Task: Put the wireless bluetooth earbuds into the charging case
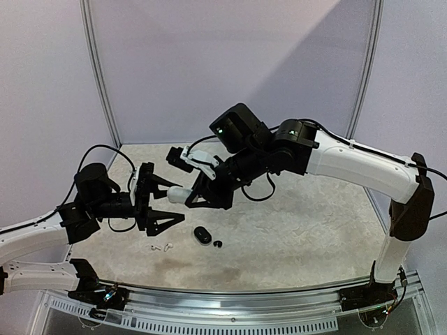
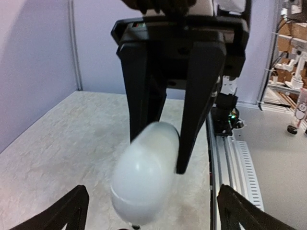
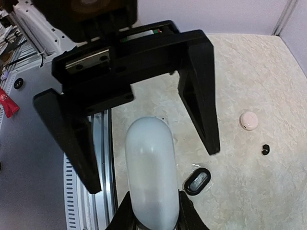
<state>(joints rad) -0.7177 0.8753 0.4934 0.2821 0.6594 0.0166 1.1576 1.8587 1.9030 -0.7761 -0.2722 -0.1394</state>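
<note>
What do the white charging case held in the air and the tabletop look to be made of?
The white charging case is likely moulded plastic with a smooth semi-gloss finish: it shows soft highlights and a thin seam. The tabletop is mottled beige in a stone-like pattern and looks matte. Whether it is laminate or a mat is unclear.

Surface: mottled beige table (image 1: 314, 230).
Walls: pale lilac panels (image 1: 230, 63) behind and beside the table, split by silver posts (image 1: 98, 70).
Edge: slotted metal rail (image 1: 244, 317) along the table's near side.

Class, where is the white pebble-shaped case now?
Top view, left of centre: the white pebble-shaped case is held off the table by the right gripper, within the open left gripper.
</note>
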